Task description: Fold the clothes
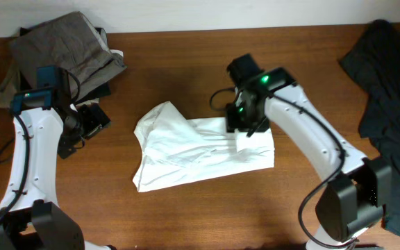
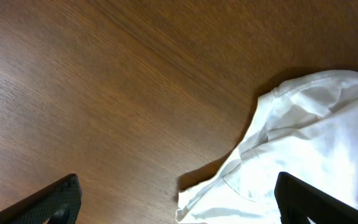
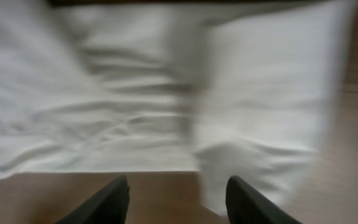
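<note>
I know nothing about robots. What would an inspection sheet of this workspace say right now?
Surface: brown wooden table, bare around the clothes.
Job's things: white shirt in the middle, rumpled and partly folded; pile of grey clothes at the far left corner; dark garment along the right edge.
Clutter: nothing seen.
Grippers: left pincer open, empty, over wood beside the shirt; right pincer half open and closing above the shirt's right part, though that view is blurred.
Cables: black cables run along both arms.
Surroundings: pale wall behind the table.
</note>
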Controlling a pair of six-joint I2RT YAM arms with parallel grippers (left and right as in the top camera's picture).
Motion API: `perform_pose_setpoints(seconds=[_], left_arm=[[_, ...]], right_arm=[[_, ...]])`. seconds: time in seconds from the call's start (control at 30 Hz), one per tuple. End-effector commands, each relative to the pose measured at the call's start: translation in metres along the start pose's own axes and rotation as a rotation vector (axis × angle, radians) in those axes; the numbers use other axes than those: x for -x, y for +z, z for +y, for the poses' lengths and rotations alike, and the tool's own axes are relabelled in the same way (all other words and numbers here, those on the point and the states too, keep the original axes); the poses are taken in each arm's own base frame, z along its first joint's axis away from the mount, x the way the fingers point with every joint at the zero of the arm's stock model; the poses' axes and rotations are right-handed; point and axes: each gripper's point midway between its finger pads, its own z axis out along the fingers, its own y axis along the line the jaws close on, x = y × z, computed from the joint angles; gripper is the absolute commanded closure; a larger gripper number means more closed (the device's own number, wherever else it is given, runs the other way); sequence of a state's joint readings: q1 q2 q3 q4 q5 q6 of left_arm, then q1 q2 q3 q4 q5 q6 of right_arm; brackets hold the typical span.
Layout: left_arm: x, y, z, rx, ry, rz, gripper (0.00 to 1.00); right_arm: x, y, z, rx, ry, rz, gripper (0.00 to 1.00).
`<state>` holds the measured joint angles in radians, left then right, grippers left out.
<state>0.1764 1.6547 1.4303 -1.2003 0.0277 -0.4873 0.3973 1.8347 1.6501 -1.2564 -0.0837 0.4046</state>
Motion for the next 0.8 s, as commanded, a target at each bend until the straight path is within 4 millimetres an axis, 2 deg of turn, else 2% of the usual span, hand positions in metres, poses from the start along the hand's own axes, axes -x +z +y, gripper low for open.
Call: perform_pose_setpoints(seconds=[0.0, 0.07, 0.1, 0.13, 0.23, 0.4, 0.57, 0.67, 0.77], left_arm=[[-0.001, -0.004, 0.000, -0.009, 0.002, -0.011, 0.01], [-0.001, -0.004, 0.000, -0.009, 0.002, -0.011, 0.01], [-0.001, -0.004, 0.000, -0.009, 0.002, -0.011, 0.01], [0.000, -0.004, 0.000, -0.010, 0.002, -0.012, 0.01], [0.000, -0.004, -0.001, -0.010, 0.002, -0.013, 0.01], [0.000, -0.004, 0.000, -0.010, 0.002, -0.012, 0.01], [0.000, -0.004, 0.000, -0.010, 0.002, -0.012, 0.01], [-0.001, -0.004, 0.000, -0.008, 0.002, -0.008, 0.01], [-0.002, -0.004, 0.001, -0.005, 0.002, -0.004, 0.01]], right_arm=[[0.026, -0.038, -0.060, -0.179, 0.085, -0.123, 0.54], [0.024, -0.029, -0.087, -0.205, 0.148, -0.085, 0.78], [0.023, -0.022, -0.096, -0.213, 0.171, -0.066, 0.88], [0.022, -0.006, -0.105, -0.202, 0.198, -0.041, 0.96], [0.021, 0.032, -0.096, -0.116, 0.179, -0.010, 0.96], [0.018, 0.089, -0.057, 0.104, 0.164, 0.032, 0.96], [0.019, 0.122, -0.025, 0.224, 0.156, 0.084, 0.96], [0.021, 0.128, -0.019, 0.226, 0.150, 0.076, 0.96], [0.033, 0.109, -0.021, 0.232, 0.168, 0.033, 0.96]])
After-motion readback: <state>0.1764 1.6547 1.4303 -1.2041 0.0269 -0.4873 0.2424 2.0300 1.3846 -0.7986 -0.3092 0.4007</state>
